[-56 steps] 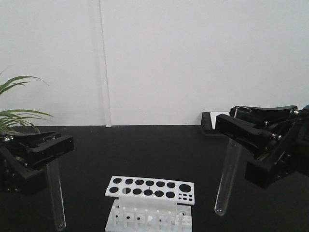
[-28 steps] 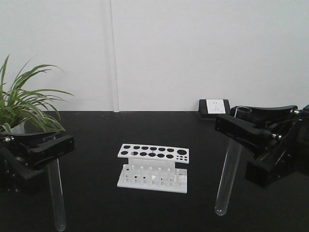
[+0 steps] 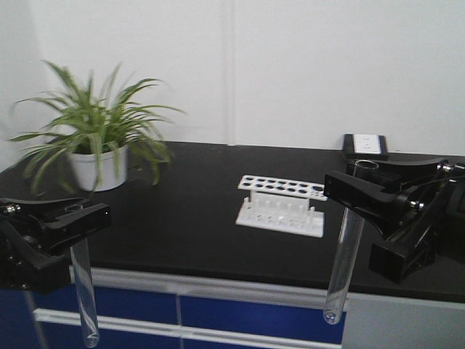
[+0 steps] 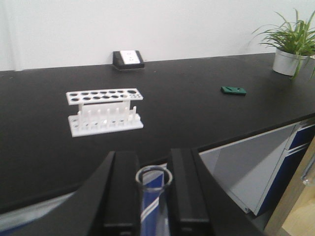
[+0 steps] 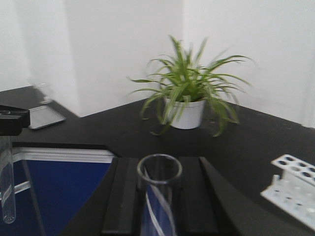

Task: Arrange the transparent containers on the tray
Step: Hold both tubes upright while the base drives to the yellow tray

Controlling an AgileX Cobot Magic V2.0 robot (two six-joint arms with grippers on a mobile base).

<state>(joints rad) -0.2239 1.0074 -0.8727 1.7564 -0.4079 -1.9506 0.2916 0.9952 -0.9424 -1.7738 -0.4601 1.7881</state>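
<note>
Each gripper holds one clear test tube upright, off the front of the table. In the front view my left gripper point(image 3: 73, 217) is shut on the left test tube point(image 3: 83, 291), which hangs down before the blue cabinet. My right gripper point(image 3: 361, 182) is shut on the right test tube point(image 3: 341, 254), which tilts slightly. The left wrist view looks down on an open tube rim point(image 4: 153, 178) between the black fingers point(image 4: 123, 191). The right wrist view shows the other rim point(image 5: 159, 169) clamped the same way, with the left tube point(image 5: 6, 182) at far left. The yellow tray is out of view.
A white holed rack point(image 3: 282, 205) stands on the black tabletop point(image 3: 189, 211). A potted plant point(image 3: 98, 142) is at the back left and a wall socket box point(image 3: 365, 145) at the back right. A small green object point(image 4: 233, 90) lies on the table. A grey flat tray point(image 5: 44, 117) sits on a far counter.
The view has pulled back from the table: the rack shrank and shifted right, the plant and the table's front edge with blue cabinets came into sight. Both grippers kept their tubes.
</note>
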